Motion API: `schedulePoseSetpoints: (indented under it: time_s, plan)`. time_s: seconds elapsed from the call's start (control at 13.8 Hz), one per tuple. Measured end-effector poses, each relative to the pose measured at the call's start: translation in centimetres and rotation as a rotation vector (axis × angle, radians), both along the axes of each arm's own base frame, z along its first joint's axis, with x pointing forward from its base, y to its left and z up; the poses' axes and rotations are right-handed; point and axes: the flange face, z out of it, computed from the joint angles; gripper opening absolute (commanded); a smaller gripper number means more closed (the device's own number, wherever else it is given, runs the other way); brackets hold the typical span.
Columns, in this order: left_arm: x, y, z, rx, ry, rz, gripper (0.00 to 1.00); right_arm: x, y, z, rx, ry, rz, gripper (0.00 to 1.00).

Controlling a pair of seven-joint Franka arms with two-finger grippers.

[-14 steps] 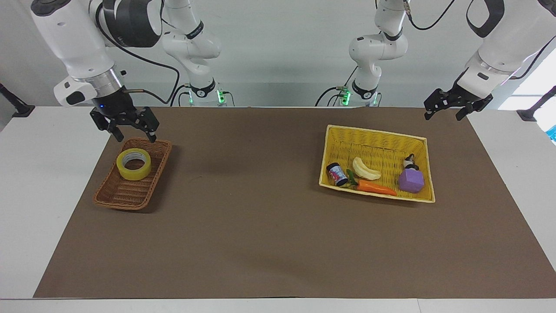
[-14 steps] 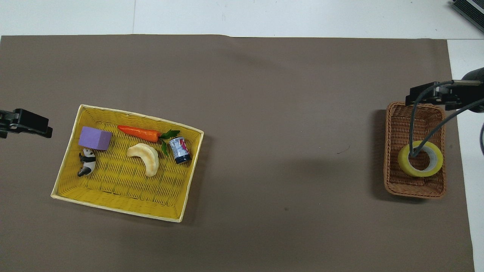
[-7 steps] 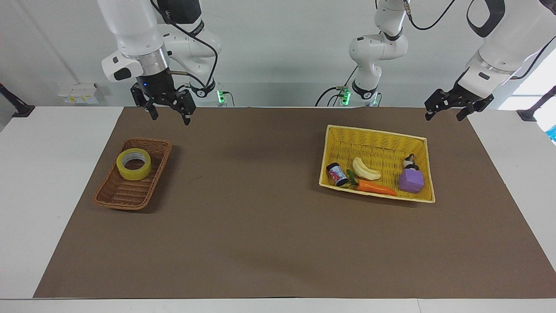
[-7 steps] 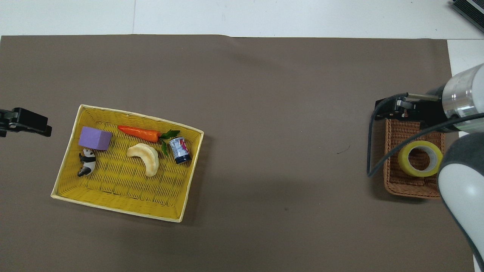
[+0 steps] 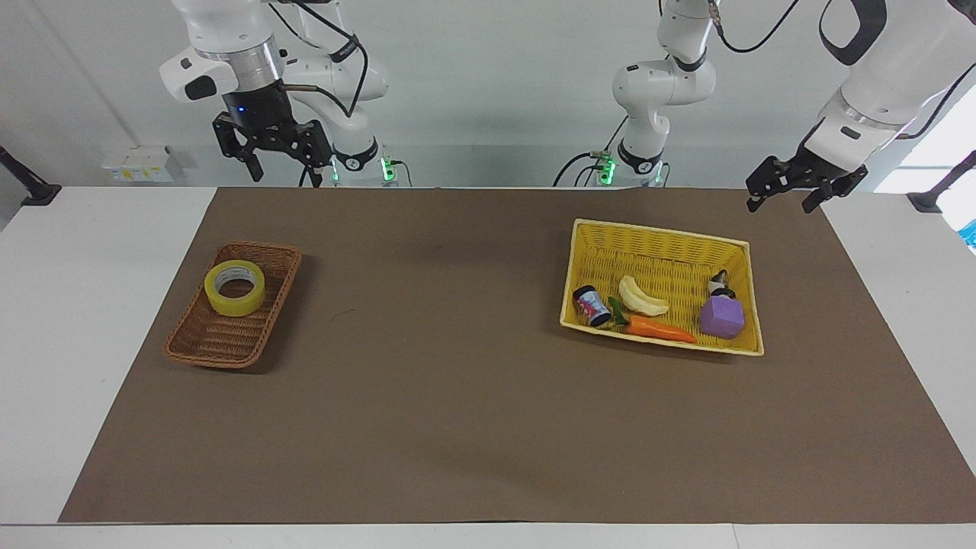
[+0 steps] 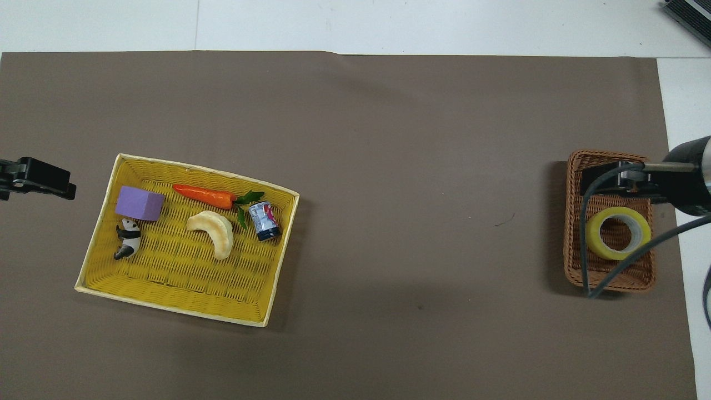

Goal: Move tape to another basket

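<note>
Toward the right arm's end of the table, the tape [image 5: 235, 287] lies flat in the brown wicker basket [image 5: 200, 341], resting free.

With the roll delivered, the task looks done: the right gripper [image 5: 276, 160] hangs empty and spread, raised clear above the mat's edge, probably so nothing gets knocked. Waiting over the mat's other corner, the left gripper [image 5: 784, 194] seems spread too, though slantwise that is hard to read. Beside it sits the yellow basket [image 5: 662, 233].

White jointed arms, black hands, black cables, green base lights.
</note>
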Motion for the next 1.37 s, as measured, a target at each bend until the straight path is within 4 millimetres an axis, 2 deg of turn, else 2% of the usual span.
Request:
schedulePoseSetpoints:
  time_s: [0.22, 0.72, 1.37]
  plan:
    - [0.00, 0.01, 0.00, 0.000, 0.000, 0.000, 1.00, -0.15, 0.21, -0.53, -0.001, 0.012, 0.011, 1.00]
    - [0.00, -0.03, 0.00, 0.000, 0.000, -0.001, 1.00, -0.20, 0.35, 0.02, -0.001, 0.000, 0.023, 1.00]
    - [0.00, -0.10, 0.00, 0.000, 0.000, -0.002, 1.00, -0.31, 0.61, -0.40, -0.002, 0.010, 0.022, 1.00]
